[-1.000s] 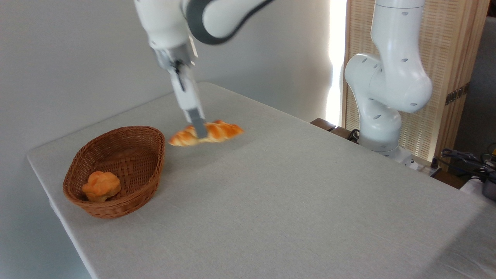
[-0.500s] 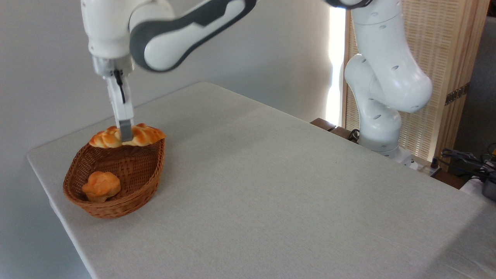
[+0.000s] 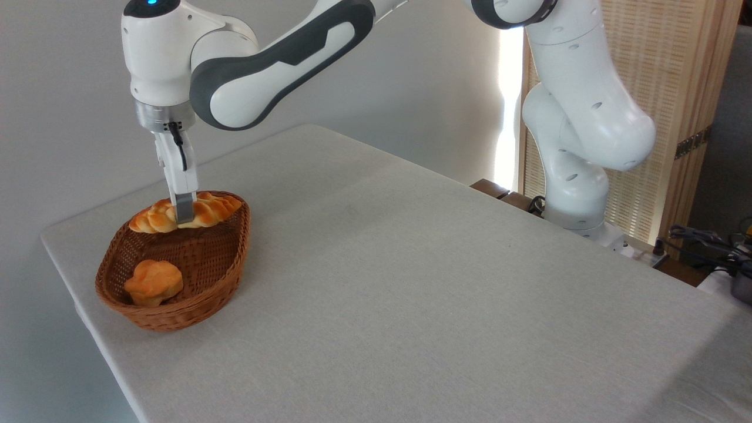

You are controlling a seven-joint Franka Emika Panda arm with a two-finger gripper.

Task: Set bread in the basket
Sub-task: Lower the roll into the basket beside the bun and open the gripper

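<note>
Crosswise, bread [image 3: 208, 210] spans basket's [image 3: 194, 305] far end, gripper-held [image 3: 184, 216].

One braided loaf [image 3: 205, 210] and one round bun [image 3: 154, 281] are counted, both within the one wicker basket [image 3: 176, 314]; one robot arm [image 3: 282, 53] stands above that basket.

I see the bread [image 3: 205, 211], a glossy golden-orange braided loaf, lying roughly level across the far end of the basket [image 3: 217, 282], at rim height. The basket is oval brown wicker with flaring sides, upright near the tabletop's left corner.
</note>
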